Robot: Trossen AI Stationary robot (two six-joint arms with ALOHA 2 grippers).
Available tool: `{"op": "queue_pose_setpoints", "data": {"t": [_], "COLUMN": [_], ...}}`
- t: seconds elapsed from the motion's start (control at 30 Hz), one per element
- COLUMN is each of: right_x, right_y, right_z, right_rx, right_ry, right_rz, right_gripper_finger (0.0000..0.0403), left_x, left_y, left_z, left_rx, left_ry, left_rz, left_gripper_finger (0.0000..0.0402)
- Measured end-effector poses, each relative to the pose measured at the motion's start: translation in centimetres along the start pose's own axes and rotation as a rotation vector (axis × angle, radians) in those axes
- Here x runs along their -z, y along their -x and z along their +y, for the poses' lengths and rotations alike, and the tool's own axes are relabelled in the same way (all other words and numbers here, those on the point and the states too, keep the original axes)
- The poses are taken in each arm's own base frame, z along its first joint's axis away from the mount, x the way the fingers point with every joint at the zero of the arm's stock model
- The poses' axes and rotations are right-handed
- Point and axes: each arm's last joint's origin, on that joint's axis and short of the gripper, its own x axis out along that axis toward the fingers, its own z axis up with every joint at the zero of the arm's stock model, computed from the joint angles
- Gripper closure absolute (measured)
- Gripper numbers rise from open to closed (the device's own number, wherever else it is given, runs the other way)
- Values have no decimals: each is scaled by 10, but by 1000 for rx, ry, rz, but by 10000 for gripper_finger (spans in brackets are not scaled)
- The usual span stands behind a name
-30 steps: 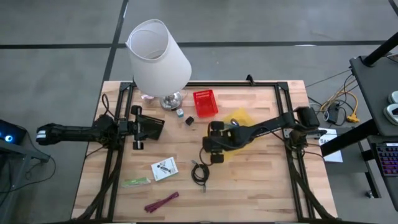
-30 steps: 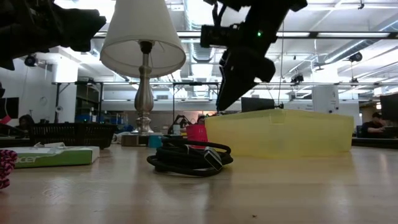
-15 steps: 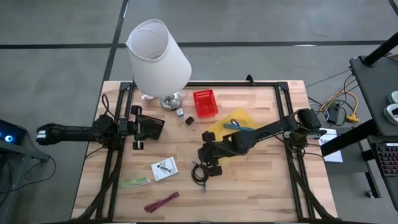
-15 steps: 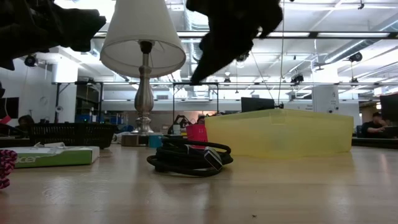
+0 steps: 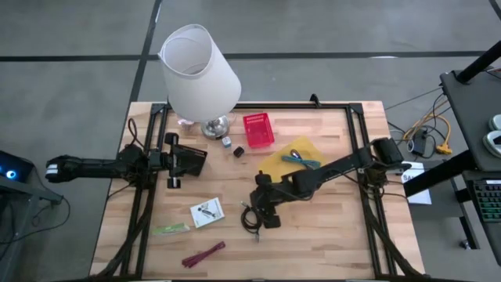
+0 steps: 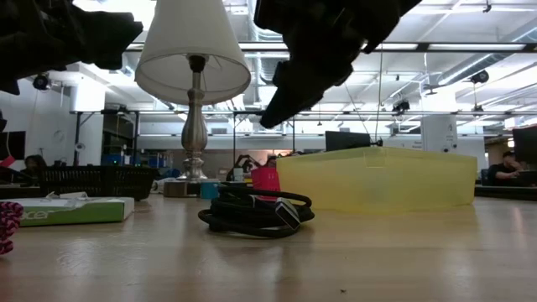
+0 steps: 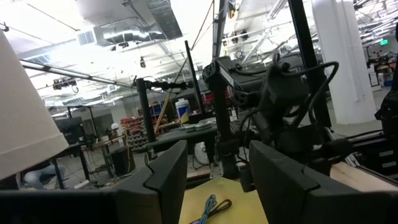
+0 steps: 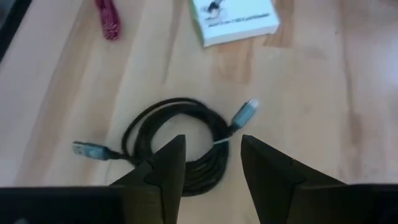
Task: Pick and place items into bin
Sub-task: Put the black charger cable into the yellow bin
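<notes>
A black coiled cable [image 5: 250, 219] [image 8: 176, 144] [image 6: 252, 214] lies flat on the wooden table, near its middle. My right gripper [image 5: 264, 213] [image 8: 213, 163] hangs open just above the cable, tipped down, touching nothing. The yellow bin [image 5: 291, 153] [image 6: 377, 178] stands behind it with teal ties [image 5: 302, 160] inside. A white card packet [image 5: 207, 212] [image 8: 235, 17], a green strip [image 5: 171, 229] and a maroon tie [image 5: 203, 254] [image 8: 107, 15] lie toward the near left. A tiny dark cube [image 5: 237, 151] sits by the lamp. My left gripper [image 5: 174, 162] [image 7: 217, 180] waits open at the left.
A big white lamp [image 5: 200, 70] [image 6: 193, 50] stands at the far left. A red basket [image 5: 257, 130] sits beside its base. Black frame rails [image 5: 141, 211] run along the table's left and right sides.
My right gripper has swung from above the yellow bin toward the table's near left, over the coiled cable, and has tipped up a little. Its fingers stay open. The teal ties in the bin have come into view from under the arm.
</notes>
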Motion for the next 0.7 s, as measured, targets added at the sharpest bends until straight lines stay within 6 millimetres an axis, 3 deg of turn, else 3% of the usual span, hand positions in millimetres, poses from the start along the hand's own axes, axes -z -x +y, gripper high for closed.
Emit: {"op": "queue_pose_setpoints", "data": {"t": [0.17,0.4,0.7], "right_x": [6,18,34], "right_y": [-5,-11,-18], "right_z": [14,35,32], "right_rx": [-131,-216,-158], "right_ry": [15,192,251], "right_rz": [-47,-133,-154], "right_gripper_finger": [255,262,257], "left_x": [0,0,0], "left_y": [0,0,0], "left_z": [0,0,0], "left_rx": [0,0,0], "left_ry": [0,0,0], "left_rz": [1,-1,0], "left_gripper_finger": [245,245,245]}}
